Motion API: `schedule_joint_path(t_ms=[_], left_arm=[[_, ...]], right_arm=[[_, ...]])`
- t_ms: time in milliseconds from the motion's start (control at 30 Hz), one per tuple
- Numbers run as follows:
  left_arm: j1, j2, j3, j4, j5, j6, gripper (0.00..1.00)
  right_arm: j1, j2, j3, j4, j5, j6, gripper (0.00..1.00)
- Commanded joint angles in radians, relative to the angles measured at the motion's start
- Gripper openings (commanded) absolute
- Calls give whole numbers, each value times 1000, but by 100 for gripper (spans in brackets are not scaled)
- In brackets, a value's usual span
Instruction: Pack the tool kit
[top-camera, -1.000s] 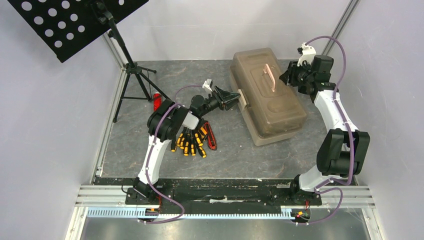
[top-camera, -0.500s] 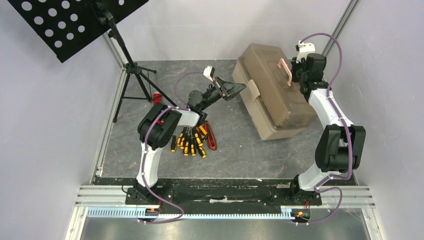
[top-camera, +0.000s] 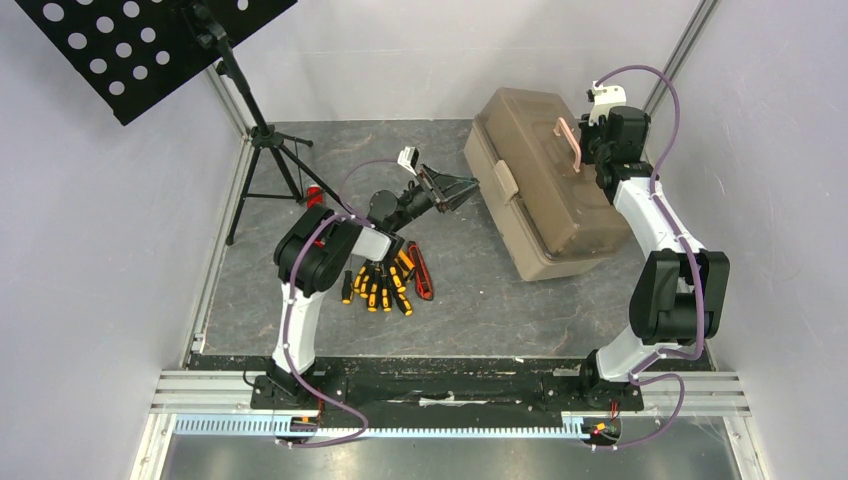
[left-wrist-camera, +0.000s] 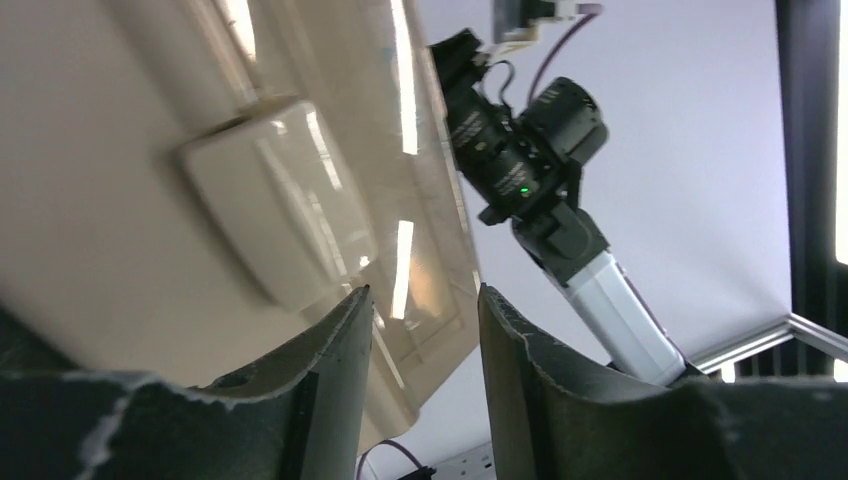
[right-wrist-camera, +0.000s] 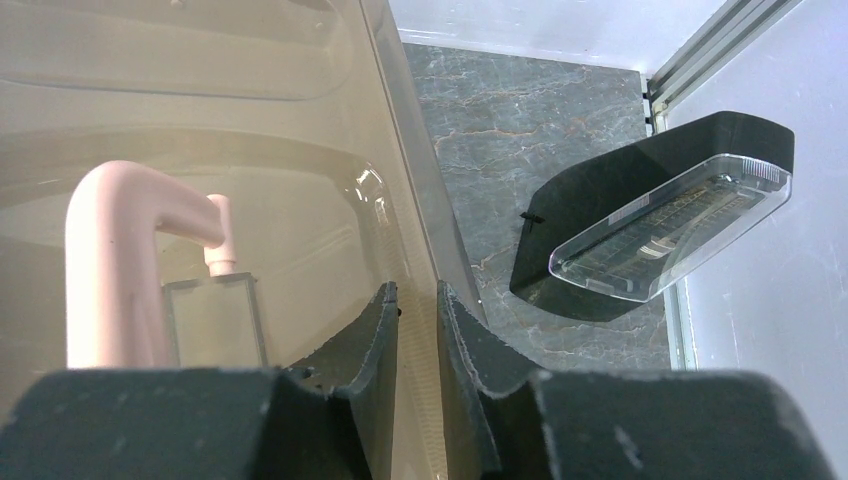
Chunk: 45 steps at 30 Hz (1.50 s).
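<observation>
Right wrist view: right hand (right-wrist-camera: 415, 295) pinches the toolbox (right-wrist-camera: 200, 120) by a thin edge; that slim hold could slip; left hand (left-wrist-camera: 422, 300), spread, sits near the latch (left-wrist-camera: 270, 215).

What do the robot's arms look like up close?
The left arm and right arm are both made of white tube-shaped pieces joined by chunky black joints. A thin purple cable loops along each one. The left gripper and right gripper each have two dark, curved fingers with a rough surface. A small white camera sits on each wrist.
</observation>
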Motion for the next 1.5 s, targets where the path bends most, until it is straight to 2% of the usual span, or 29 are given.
schedule_joint_path(t_ms=[0,233,533,800,1333,1467], left_arm=[[-12,72,22,49,31,48,53],[-42,123,123,-52,41,78,60],[-51,193,191,-135,16,84,61],[-52,200,159,-125,-1,91,61],[-66,250,314,-189,-17,63,62],[-77,256,325,-162,-23,32,60]], right_arm=[[27,193,-157,-503,8,-16,21],[27,196,-159,-502,7,-18,21],[58,192,-159,-503,7,-21,21],[58,195,-160,-502,9,-24,21],[74,206,-162,-508,8,-33,20],[86,215,-160,-511,14,-34,20]])
